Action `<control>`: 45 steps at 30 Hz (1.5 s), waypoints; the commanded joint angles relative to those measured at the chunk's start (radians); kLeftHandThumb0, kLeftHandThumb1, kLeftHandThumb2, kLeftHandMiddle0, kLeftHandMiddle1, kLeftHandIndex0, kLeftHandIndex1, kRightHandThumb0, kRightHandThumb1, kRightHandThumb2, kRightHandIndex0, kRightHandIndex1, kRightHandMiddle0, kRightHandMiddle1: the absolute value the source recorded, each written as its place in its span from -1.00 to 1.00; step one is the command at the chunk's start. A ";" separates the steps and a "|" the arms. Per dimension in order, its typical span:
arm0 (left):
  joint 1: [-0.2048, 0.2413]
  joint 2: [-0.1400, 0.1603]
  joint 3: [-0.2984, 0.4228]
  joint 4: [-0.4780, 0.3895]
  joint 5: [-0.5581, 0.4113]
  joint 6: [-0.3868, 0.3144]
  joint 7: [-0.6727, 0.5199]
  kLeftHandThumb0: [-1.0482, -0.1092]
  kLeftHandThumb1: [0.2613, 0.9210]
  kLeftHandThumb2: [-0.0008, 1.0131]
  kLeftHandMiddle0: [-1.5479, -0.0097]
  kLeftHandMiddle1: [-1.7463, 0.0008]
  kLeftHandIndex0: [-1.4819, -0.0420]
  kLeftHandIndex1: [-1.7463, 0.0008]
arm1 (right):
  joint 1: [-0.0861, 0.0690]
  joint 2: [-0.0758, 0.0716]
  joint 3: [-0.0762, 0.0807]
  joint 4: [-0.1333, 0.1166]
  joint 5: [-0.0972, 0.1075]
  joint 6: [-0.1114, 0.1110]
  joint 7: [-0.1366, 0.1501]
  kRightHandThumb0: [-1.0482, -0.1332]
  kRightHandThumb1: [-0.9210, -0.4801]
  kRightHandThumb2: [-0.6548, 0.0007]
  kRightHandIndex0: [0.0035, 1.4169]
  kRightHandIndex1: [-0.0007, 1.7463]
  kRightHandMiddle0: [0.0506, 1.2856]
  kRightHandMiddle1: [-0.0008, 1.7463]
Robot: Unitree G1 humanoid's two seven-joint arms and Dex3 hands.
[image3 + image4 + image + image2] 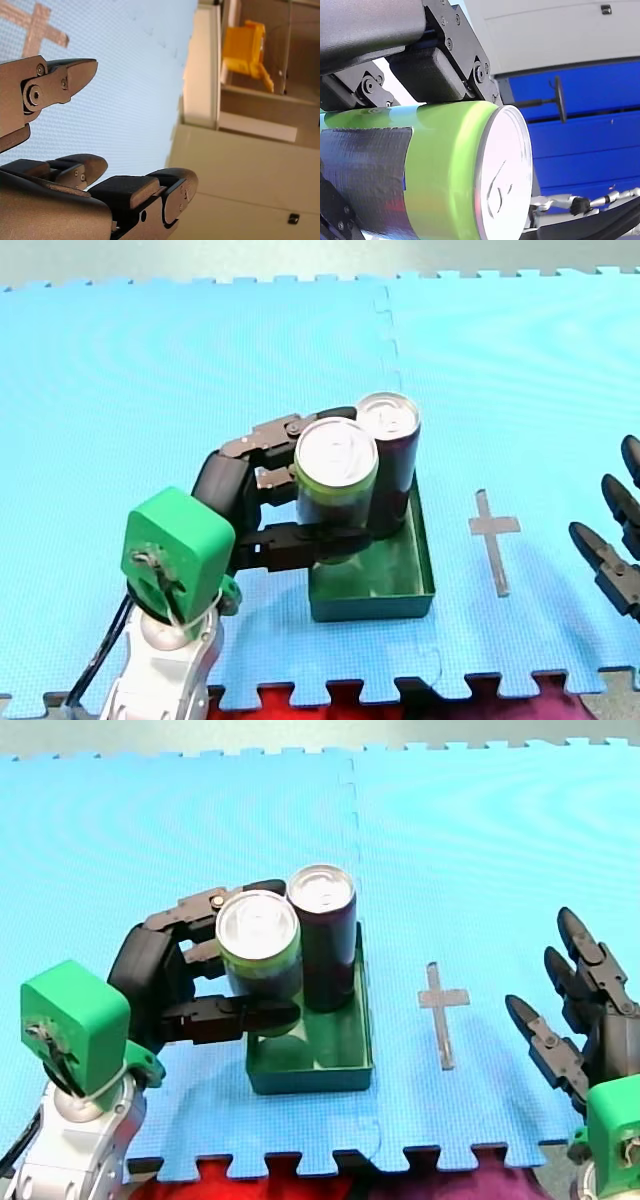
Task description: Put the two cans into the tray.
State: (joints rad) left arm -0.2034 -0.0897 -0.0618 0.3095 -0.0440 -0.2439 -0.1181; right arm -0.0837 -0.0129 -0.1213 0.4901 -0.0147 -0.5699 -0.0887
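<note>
Starting at the near edge: a red strip (300,1185) shows under the toothed border of the blue foam mat (200,370), which is laid in interlocking tiles with a seam running away from the robot. Just beyond, the left hand (245,502) comes in behind a green wrist housing (178,545) and is clenched round the green can (336,475), fingers on its far side and thumb under its near side. That can is upright at the near-left part of the green tray (372,605); the thumb hides whether its base meets the tray floor. The dark can (395,460) stands upright inside the tray at its far end, just beside the green one. Right of the tray, apart from it, a grey tape cross (493,540) is stuck to the mat. The right hand (575,1010) is near the mat's right edge, released, holding nothing. Pale floor (300,255) lies past the mat's far border. Room, from the wrist views — blue panelling (580,130) under a white surface (545,35) behind the held can; beige cabinetry (240,170) and a yellow object (245,45) elsewhere.
</note>
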 commanded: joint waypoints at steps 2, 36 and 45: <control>-0.009 -0.001 0.007 -0.001 -0.013 -0.012 -0.006 0.35 0.42 -1.00 -0.78 1.00 -0.70 1.00 | 0.001 -0.007 -0.002 -0.006 0.001 -0.003 -0.001 -1.00 -1.00 0.89 -0.31 -1.00 -0.38 -1.00; 0.023 -0.003 -0.005 -0.016 0.001 0.012 -0.020 0.39 0.43 -1.00 -0.79 1.00 -0.71 1.00 | 0.006 0.002 0.010 -0.030 -0.025 0.018 -0.037 -1.00 -1.00 0.88 -0.31 -1.00 -0.38 -1.00; 0.038 0.002 -0.009 -0.022 0.001 0.005 -0.026 0.39 0.44 -1.00 -0.78 1.00 -0.71 1.00 | 0.015 0.004 0.012 -0.043 -0.023 0.023 -0.035 -1.00 -1.00 0.88 -0.31 -1.00 -0.38 -1.00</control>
State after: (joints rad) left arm -0.1685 -0.0926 -0.0711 0.2960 -0.0416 -0.2350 -0.1439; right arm -0.0728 -0.0069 -0.1080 0.4524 -0.0425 -0.5475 -0.1242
